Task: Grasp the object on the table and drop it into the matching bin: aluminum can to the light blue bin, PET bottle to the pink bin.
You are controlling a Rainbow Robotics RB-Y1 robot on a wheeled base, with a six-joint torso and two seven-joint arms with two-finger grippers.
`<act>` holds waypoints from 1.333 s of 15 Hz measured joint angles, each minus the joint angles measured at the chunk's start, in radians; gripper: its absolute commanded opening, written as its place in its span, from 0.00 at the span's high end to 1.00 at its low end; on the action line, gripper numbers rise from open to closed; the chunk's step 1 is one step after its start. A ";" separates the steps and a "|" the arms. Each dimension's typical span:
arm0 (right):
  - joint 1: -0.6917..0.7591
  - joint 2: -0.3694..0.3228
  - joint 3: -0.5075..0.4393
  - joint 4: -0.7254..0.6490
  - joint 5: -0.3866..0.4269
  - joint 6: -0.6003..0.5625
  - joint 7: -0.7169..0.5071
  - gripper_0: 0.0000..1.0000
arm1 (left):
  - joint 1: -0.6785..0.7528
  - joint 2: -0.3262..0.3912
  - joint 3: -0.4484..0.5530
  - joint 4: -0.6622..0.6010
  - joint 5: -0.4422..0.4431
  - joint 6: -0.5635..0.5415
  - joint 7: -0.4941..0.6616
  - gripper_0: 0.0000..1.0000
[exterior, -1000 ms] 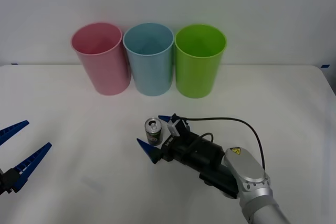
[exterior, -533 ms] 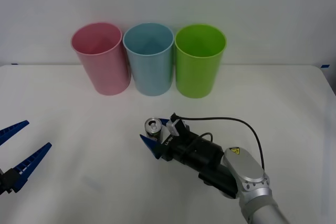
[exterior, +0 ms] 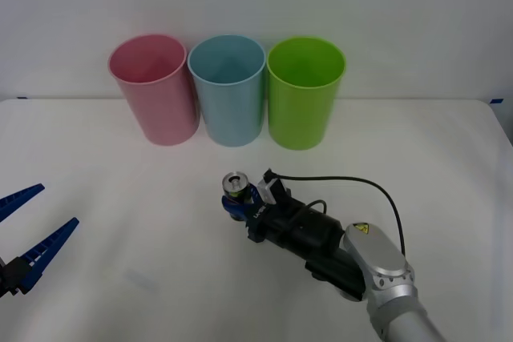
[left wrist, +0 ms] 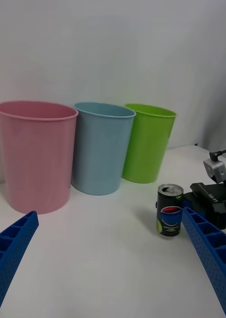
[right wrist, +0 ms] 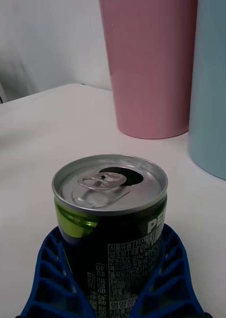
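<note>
Aluminum can (exterior: pixel 236 187) stands upright on the white surface (exterior: pixel 417 158), its long axis vertical and its silver pull-tab top up, with the right hand (exterior: pixel 238 204) pinching it: in the right wrist view the blue ribbed fingers (right wrist: pixel 53 278) press against both sides of its dark body. From the can, the light blue bin (exterior: pixel 228 90) lies straight beyond and a little toward the robot's left, well apart, between the pink bin (exterior: pixel 154 88) and the lime green cup (exterior: pixel 305 91). I judge the coming carry must rise above that tall rim. Far from the can, the left hand (exterior: pixel 28 234) hangs spread and idle.
</note>
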 measured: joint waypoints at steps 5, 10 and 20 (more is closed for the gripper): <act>0.022 -0.063 0.012 -0.059 -0.082 -0.030 -0.005 1.00 | 0.000 0.000 0.000 0.000 0.000 0.000 0.000 0.00; 0.132 -0.166 0.026 -0.267 -0.157 -0.025 -0.058 1.00 | 0.000 0.000 0.000 0.000 0.000 0.000 0.000 0.00; 0.242 -0.298 0.031 -0.704 -0.182 0.045 -0.428 1.00 | 0.000 0.000 0.000 0.000 0.000 0.000 0.000 0.00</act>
